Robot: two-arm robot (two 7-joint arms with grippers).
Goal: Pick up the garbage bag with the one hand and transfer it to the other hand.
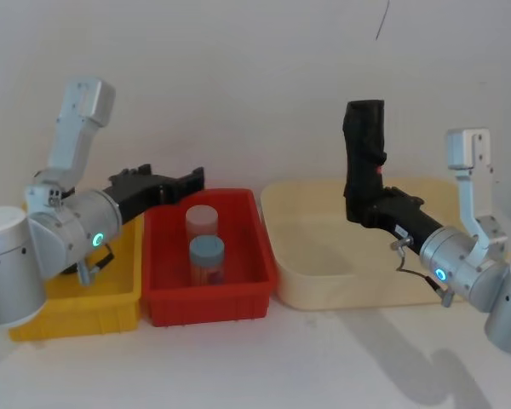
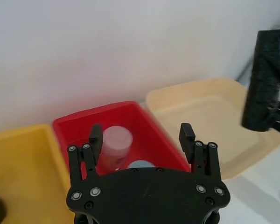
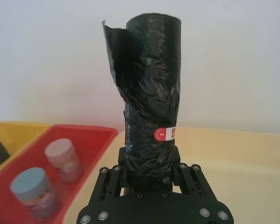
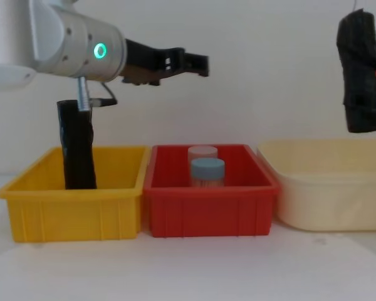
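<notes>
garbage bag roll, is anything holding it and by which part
The right gripper holds the garbage bag roll upright by its lower end, jaws shut on it. The left gripper is open and holds nothing.

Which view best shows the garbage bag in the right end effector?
The right wrist view: the garbage bag stands upright and close, clamped by the right end effector, sticker and loose top flap clear. The head view shows it smaller above the cream bin; the chest and left wrist views catch it at their right edges.

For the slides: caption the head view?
Right gripper holds the garbage bag upright above the cream tub; left gripper, open, hovers over the red bin.
</notes>
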